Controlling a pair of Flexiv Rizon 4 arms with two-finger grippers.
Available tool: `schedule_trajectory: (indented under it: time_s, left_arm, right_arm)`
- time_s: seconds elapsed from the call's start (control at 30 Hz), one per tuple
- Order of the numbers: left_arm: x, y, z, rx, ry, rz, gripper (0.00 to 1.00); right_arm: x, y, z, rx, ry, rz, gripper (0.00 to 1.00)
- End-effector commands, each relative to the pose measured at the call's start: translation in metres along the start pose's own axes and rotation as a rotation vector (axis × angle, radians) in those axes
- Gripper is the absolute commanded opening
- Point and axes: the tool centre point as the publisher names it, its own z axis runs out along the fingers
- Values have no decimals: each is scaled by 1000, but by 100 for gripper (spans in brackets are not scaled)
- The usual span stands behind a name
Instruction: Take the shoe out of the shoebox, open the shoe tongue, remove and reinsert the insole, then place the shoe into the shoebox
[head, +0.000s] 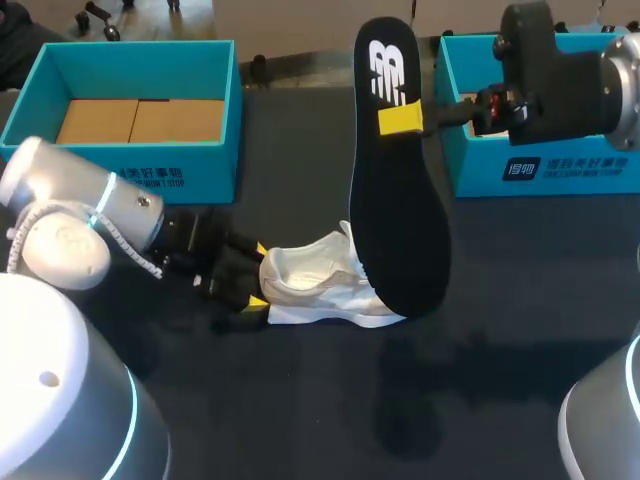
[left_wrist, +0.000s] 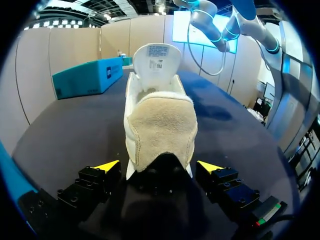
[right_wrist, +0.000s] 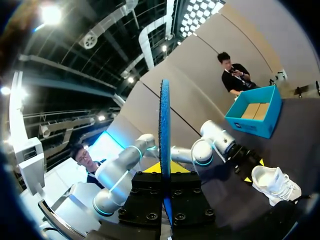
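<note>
The black insole (head: 400, 220) carried a white logo near its upper end, and the shoe's raised tongue (left_wrist: 156, 62) bore a white label of small print, too fine to make out. Both teal shoeboxes had dark lettering on their near walls.

The white shoe (head: 320, 285) lay on the dark surface (head: 300, 400), about the middle, outside both boxes. It had a pale suede patch (left_wrist: 162, 125) over the heel and its tongue stood pulled up.

The left gripper (head: 255, 277) sat at the heel with its fingers spread wide. The heel lay between them, and the yellow tips (left_wrist: 107, 165) stood just beside it, not pressing.

The right gripper (head: 405, 118) was closed on the insole near its upper end and held it upright. The insole's lower end hung in front of the shoe's toe. Seen edge-on in the right wrist view, the insole showed a blue edge (right_wrist: 164, 120).

The left teal shoebox (head: 215, 150) stood open at the far left, lined with brown cardboard (head: 140, 120). The right teal shoebox (head: 470, 150) stood at the far right, partly hidden by the right arm.
</note>
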Motion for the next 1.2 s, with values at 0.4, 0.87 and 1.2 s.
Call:
schedule_trajectory:
  time_s: [0.4,0.87,1.2]
  left_arm:
    - [1,-2,-22,-222,7,45,100]
    - [4,-9,-27,-322,-7,10,100]
    - [7,-25,-37,-412,-35,26,100]
  right_arm:
    - [-1,0,2,1,-1,1,0]
    - [-1,0,2,1,-1,1,0]
    - [-1,0,2,1,-1,1,0]
